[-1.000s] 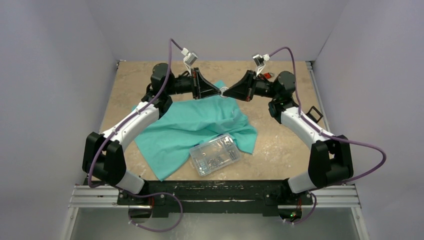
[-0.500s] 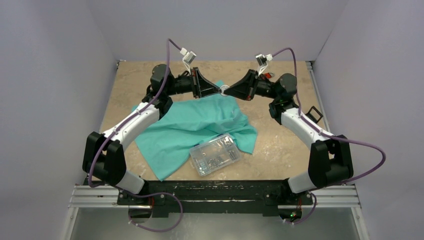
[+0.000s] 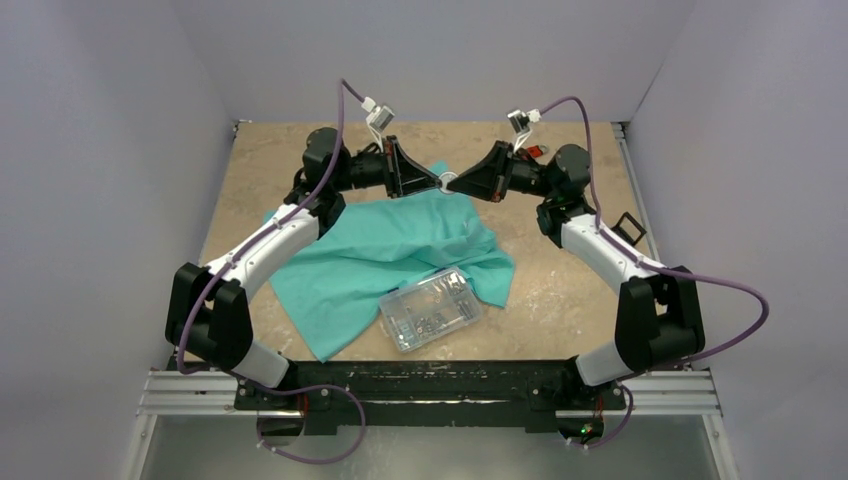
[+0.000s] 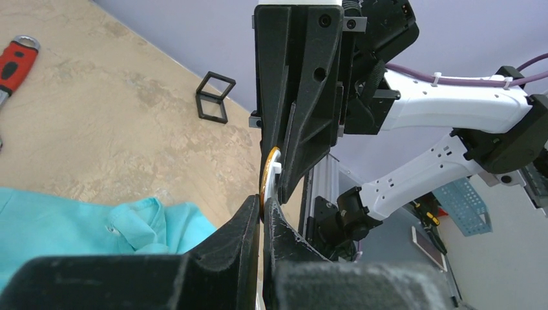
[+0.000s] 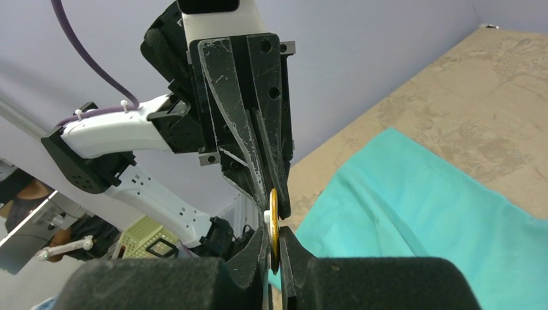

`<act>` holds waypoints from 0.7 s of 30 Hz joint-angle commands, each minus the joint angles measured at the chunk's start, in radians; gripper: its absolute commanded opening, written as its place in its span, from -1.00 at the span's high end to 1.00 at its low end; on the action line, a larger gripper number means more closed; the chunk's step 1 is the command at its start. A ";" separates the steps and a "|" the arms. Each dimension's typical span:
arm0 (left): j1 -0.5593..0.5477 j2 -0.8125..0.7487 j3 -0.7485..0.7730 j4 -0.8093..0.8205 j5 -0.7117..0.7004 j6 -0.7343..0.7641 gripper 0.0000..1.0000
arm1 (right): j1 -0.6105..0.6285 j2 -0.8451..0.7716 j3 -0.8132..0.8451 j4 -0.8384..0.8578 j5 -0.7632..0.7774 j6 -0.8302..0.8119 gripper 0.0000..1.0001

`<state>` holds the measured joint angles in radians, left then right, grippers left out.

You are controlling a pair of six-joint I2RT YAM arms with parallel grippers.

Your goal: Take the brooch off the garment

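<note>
Above the far edge of the shirt [image 3: 380, 250], the left gripper [image 3: 436, 183] and right gripper [image 3: 459, 184] are meeting tip to tip. Both pairs of fingers [image 4: 226, 252] are pinching almost fully closed on the brooch [image 5: 273, 223], which is sitting edge-on in the air, clear of the fabric. The shirt is lying crumpled on the table [image 3: 570, 290].
</note>
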<state>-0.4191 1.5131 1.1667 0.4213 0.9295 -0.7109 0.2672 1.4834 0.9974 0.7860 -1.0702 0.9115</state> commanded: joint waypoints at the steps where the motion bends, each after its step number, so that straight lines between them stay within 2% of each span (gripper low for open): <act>1: 0.002 -0.031 0.055 0.000 0.005 0.091 1.00 | -0.015 0.009 0.038 -0.046 -0.003 -0.040 0.82; 7: -0.019 -0.047 0.068 -0.065 -0.004 0.164 1.00 | -0.007 0.010 0.080 -0.203 0.020 -0.153 0.81; 21: -0.029 -0.047 0.090 -0.122 0.000 0.225 1.00 | -0.004 0.020 0.093 -0.226 -0.005 -0.175 0.70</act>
<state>-0.4397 1.5120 1.2087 0.2787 0.8936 -0.5236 0.2676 1.4933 1.0538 0.5777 -1.0775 0.7635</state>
